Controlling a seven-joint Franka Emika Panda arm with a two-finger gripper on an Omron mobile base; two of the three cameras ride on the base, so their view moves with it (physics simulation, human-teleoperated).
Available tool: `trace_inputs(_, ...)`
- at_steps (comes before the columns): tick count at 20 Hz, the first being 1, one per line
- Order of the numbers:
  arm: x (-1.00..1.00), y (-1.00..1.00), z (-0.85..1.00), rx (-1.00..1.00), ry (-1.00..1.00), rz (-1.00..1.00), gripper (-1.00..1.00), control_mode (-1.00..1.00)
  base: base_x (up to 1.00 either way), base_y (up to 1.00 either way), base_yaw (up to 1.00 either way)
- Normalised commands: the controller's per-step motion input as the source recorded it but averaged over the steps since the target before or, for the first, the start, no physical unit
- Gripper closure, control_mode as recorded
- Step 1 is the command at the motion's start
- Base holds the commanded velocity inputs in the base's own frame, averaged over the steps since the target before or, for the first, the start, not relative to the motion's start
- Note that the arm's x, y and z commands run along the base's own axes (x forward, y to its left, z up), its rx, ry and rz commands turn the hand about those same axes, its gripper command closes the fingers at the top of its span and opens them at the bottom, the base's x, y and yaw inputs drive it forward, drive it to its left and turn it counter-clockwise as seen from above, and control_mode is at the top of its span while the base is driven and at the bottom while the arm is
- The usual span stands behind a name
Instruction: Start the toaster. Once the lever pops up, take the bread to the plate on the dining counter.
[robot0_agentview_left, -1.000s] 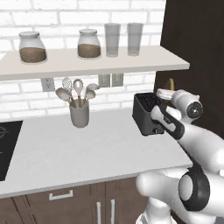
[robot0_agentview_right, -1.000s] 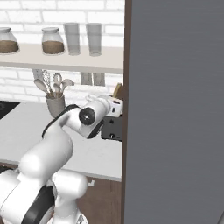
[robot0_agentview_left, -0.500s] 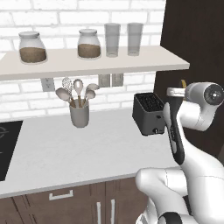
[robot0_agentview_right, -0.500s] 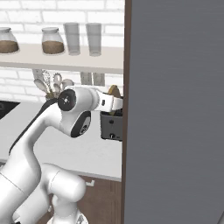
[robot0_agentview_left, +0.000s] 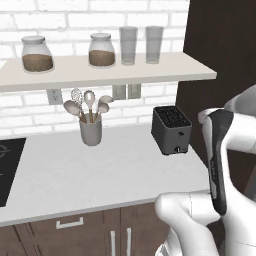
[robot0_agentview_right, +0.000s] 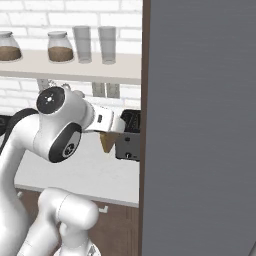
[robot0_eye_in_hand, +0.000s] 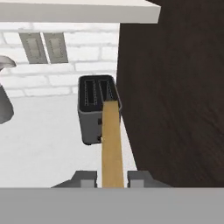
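Note:
My gripper (robot0_eye_in_hand: 113, 177) is shut on the bread (robot0_eye_in_hand: 111, 144), a thin tan slice seen edge-on between the two fingertips (robot0_eye_in_hand: 87, 178). The slice hangs in the air in front of and above the toaster (robot0_eye_in_hand: 94, 113), clear of its two empty slots. In the right base view the bread (robot0_agentview_right: 106, 141) shows as a tan wedge under the white hand, just left of the toaster (robot0_agentview_right: 129, 142). The dark toaster (robot0_agentview_left: 171, 130) stands on the white worktop by the dark cabinet wall, its small lever (robot0_agentview_left: 176, 149) high on the near end face. The plate and the dining counter are out of view.
A grey utensil crock (robot0_agentview_left: 91, 131) stands left of the toaster. A shelf (robot0_agentview_left: 105, 75) with jars and glasses hangs above it. A tall dark cabinet panel (robot0_agentview_left: 220, 55) closes off the right side. A black cooktop (robot0_agentview_left: 7, 167) lies at the far left.
The hand has lifted and drawn back from the toaster toward the base with the bread in its grip. The toaster now stands uncovered.

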Motion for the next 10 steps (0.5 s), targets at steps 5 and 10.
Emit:
trace_inputs(5,-0.11,0.12,-0.14,0.13,0.02,0.01,1.0,-1.0,0.0,0.0,0.0)
trace_inputs(10,0.0,0.0,-0.23,0.0,-0.01,0.0,1.0,-1.0,0.0,0.0,0.0)
